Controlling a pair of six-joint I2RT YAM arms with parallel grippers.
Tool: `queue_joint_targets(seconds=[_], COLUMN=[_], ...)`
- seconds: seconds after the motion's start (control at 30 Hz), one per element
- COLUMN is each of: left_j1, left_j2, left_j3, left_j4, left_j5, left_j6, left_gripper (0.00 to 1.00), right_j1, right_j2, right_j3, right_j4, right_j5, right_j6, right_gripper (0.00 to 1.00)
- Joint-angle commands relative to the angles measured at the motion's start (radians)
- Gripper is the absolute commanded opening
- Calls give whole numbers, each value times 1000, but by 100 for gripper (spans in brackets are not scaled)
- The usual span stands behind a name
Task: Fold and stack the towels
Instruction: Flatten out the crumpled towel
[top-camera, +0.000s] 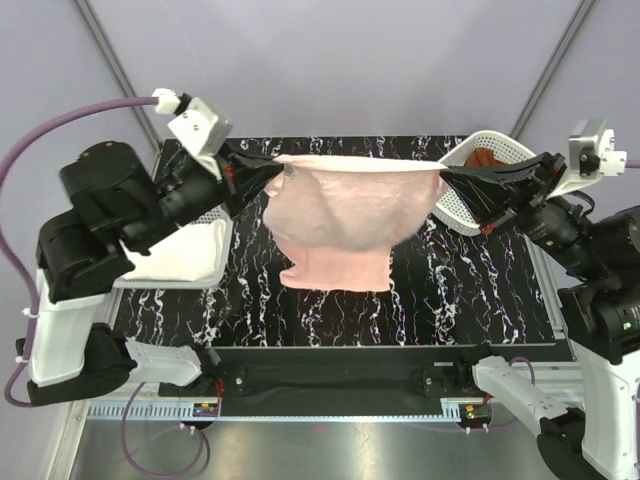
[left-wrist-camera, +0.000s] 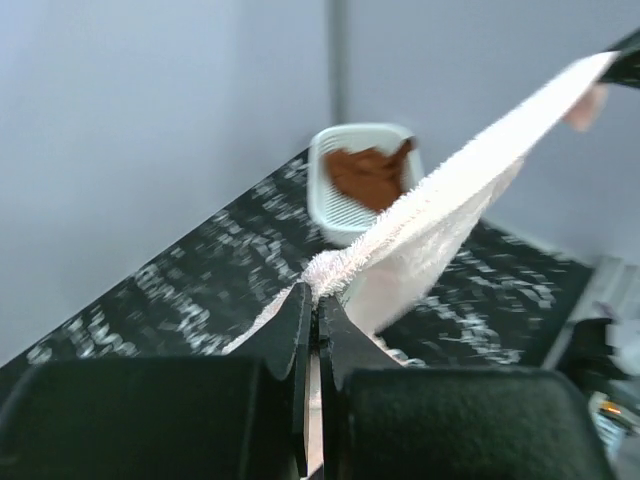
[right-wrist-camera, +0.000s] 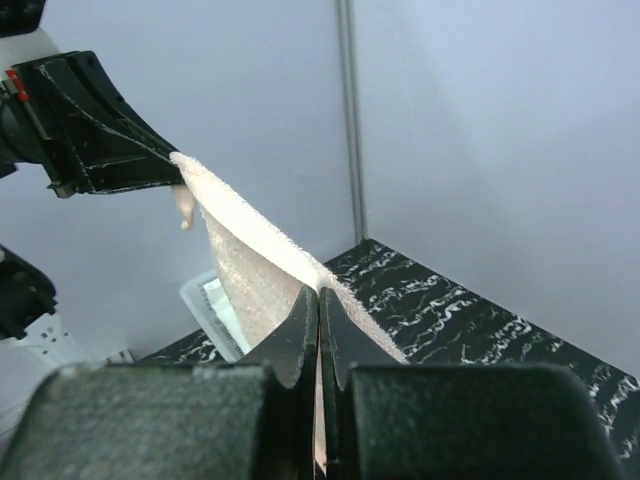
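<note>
The pale pink towel (top-camera: 340, 215) hangs in the air over the table, its top edge pulled tight between both grippers. My left gripper (top-camera: 275, 165) is shut on its left corner (left-wrist-camera: 330, 268). My right gripper (top-camera: 445, 178) is shut on its right corner (right-wrist-camera: 330, 280). The towel's lower part hangs free above the table (top-camera: 335, 272). A rust-brown towel (top-camera: 487, 158) lies crumpled in the basket at the back right (left-wrist-camera: 365, 175). A white towel (top-camera: 185, 250) lies at the left, partly hidden under my left arm.
A white mesh basket (top-camera: 508, 140) stands tilted at the back right, behind my right gripper. The black marbled table (top-camera: 470, 290) spreads below the hanging cloth. A black bar (top-camera: 330, 378) runs along the near edge between the arm bases.
</note>
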Motion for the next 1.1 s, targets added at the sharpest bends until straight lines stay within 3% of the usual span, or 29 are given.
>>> queue_joint_targets(seconds=[0.0, 0.13, 0.27, 0.37, 0.43, 0.6, 0.73, 0.83, 0.97, 1.03, 1.07], left_j1=[10, 7, 7, 7, 7, 7, 7, 7, 7, 7, 7], left_j2=[-16, 21, 79, 111, 98, 36, -86, -113, -85, -53, -36], left_j3=[14, 115, 223, 237, 209, 176, 9, -19, 36, 62, 85], left_j4=[-8, -64, -104, -109, -72, 39, 165, 222, 216, 180, 158], left_j5=[116, 108, -37, -65, -38, 220, 390, 517, 510, 455, 359], left_j6=[-23, -50, 2, 42, 49, -56, -171, -260, -291, -256, -230], left_gripper=[0, 0, 0, 0, 0, 0, 0, 0, 0, 0, 0], right_j1=[-8, -8, -8, -8, -8, -9, -8, -6, -9, -9, -9], right_j2=[6, -13, 16, 70, 93, 98, -38, -112, -131, -120, -113], right_j3=[14, 18, 37, 75, 113, 153, 81, 51, 71, 87, 89], right_j4=[31, 62, 71, 77, 74, 73, 117, 140, 146, 142, 146], right_j5=[-17, -7, 113, 127, 87, -77, -155, -160, -78, -16, 14], right_j6=[56, 75, 31, -2, 6, 84, 152, 195, 199, 181, 167], right_gripper=[0, 0, 0, 0, 0, 0, 0, 0, 0, 0, 0])
